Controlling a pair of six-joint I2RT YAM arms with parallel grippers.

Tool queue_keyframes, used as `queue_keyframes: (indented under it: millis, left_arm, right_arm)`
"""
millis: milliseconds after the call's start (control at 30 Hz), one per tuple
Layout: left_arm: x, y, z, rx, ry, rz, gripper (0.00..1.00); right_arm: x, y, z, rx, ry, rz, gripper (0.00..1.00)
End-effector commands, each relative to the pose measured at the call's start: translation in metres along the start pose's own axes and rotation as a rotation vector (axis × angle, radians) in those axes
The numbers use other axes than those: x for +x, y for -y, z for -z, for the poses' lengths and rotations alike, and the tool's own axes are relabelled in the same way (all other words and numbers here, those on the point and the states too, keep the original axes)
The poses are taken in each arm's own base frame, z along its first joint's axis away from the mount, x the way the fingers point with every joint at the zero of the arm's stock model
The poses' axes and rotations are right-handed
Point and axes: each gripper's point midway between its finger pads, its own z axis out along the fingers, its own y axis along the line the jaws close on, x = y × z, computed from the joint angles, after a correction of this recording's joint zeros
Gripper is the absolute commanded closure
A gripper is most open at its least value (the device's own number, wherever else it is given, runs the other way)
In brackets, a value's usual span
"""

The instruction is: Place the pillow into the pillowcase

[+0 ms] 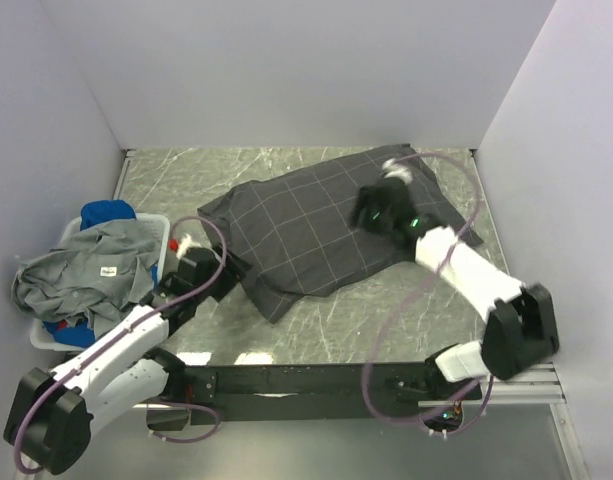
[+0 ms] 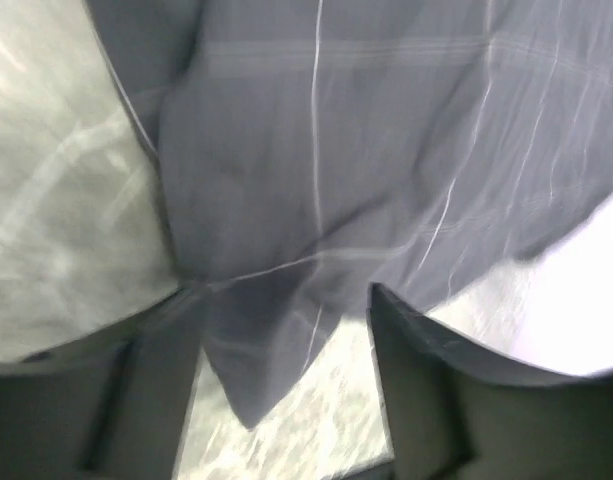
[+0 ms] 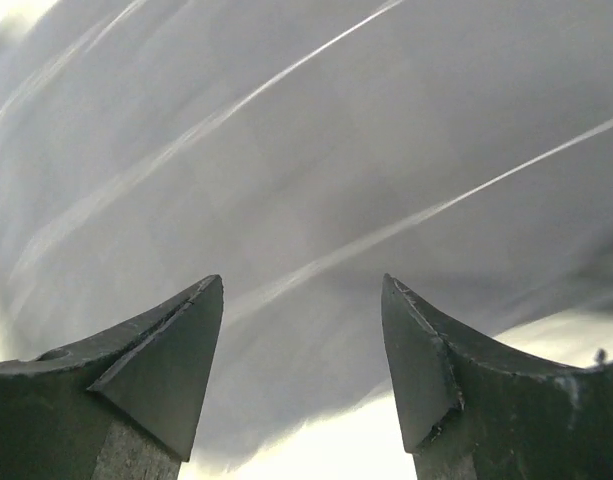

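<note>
Marble-patterned table (image 1: 326, 320) with gridded pillowcase (image 1: 306, 225); grey garment (image 1: 81, 285), white label (image 1: 108, 270) illegible.

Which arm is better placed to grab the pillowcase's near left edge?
Left. The left gripper is open above that edge of the pillowcase; the right gripper, also open, is over its far right part.

L gripper (image 2: 281, 300) jaws apart, arm bent low — R gripper (image 3: 302, 285) likewise, arm reaching far fwd.
</note>
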Motion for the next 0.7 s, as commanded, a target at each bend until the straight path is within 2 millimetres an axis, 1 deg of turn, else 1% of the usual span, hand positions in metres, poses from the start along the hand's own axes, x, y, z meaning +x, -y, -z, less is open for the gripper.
queue_keyframes:
  millis: [0, 33, 67, 100, 133, 167, 200, 233, 267, 300, 333, 367, 400, 433, 467, 500, 567, 600, 667]
  left_arm:
    - [-0.09, 0.037, 0.024, -0.035, 0.299, 0.053, 0.24]
    - [-0.115, 0.026, 0.026, -0.084, 0.355, 0.092, 0.23]
    - [-0.133, 0.03, 0.029, -0.087, 0.391, 0.121, 0.23]
    - [-0.143, 0.018, 0.02, -0.141, 0.396, 0.145, 0.23]
    - [-0.162, 0.006, 0.018, -0.184, 0.431, 0.194, 0.25]
    - [-0.175, 0.012, 0.015, -0.177, 0.441, 0.219, 0.26]
    - [-0.178, 0.003, -0.002, -0.221, 0.414, 0.235, 0.28]
    - [-0.188, 0.0, -0.008, -0.231, 0.421, 0.251, 0.31]
    - [-0.202, 0.011, -0.012, -0.211, 0.434, 0.257, 0.34]
    - [-0.204, 0.001, -0.03, -0.251, 0.413, 0.266, 0.35]
    - [-0.211, 0.0, -0.038, -0.252, 0.413, 0.253, 0.37]
    - [-0.224, 0.012, -0.043, -0.225, 0.424, 0.245, 0.36]
    - [-0.222, 0.0, -0.061, -0.269, 0.392, 0.245, 0.36]
    - [-0.225, -0.003, -0.068, -0.279, 0.377, 0.244, 0.37]
    - [-0.231, 0.004, -0.074, -0.264, 0.372, 0.241, 0.37]
    - [-0.227, -0.003, -0.087, -0.277, 0.336, 0.248, 0.37]
    - [-0.234, 0.004, -0.096, -0.246, 0.334, 0.244, 0.37]
    - [-0.232, 0.002, -0.103, -0.244, 0.322, 0.246, 0.37]
    - [-0.23, 0.011, -0.112, -0.204, 0.287, 0.249, 0.36]
  right_arm:
    - [0.027, -0.071, 0.068, -0.211, 0.099, 0.111, 0.29]
    - [0.053, -0.096, 0.084, -0.292, 0.073, 0.154, 0.29]
    - [0.074, -0.103, 0.093, -0.324, 0.051, 0.154, 0.28]
    - [0.087, -0.114, 0.101, -0.357, 0.045, 0.164, 0.29]
    - [0.119, -0.127, 0.112, -0.399, 0.011, 0.214, 0.29]
    - [0.131, -0.133, 0.116, -0.406, -0.003, 0.203, 0.29]
    - [0.144, -0.138, 0.117, -0.416, -0.014, 0.216, 0.3]
    - [0.16, -0.141, 0.112, -0.399, -0.039, 0.242, 0.3]
    - [0.174, -0.148, 0.115, -0.41, -0.066, 0.247, 0.3]
    - [0.185, -0.152, 0.115, -0.41, -0.089, 0.264, 0.32]
    - [0.19, -0.16, 0.118, -0.423, -0.095, 0.272, 0.32]
    - [0.206, -0.167, 0.12, -0.426, -0.105, 0.302, 0.32]
    - [0.21, -0.171, 0.119, -0.425, -0.101, 0.307, 0.32]
    - [0.218, -0.176, 0.114, -0.412, -0.11, 0.326, 0.32]
    - [0.22, -0.179, 0.111, -0.403, -0.111, 0.329, 0.32]
    - [0.224, -0.181, 0.109, -0.394, -0.114, 0.345, 0.32]
    - [0.231, -0.185, 0.1, -0.373, -0.116, 0.366, 0.32]
    - [0.233, -0.188, 0.098, -0.374, -0.116, 0.367, 0.32]
    - [0.243, -0.19, 0.089, -0.355, -0.135, 0.386, 0.32]
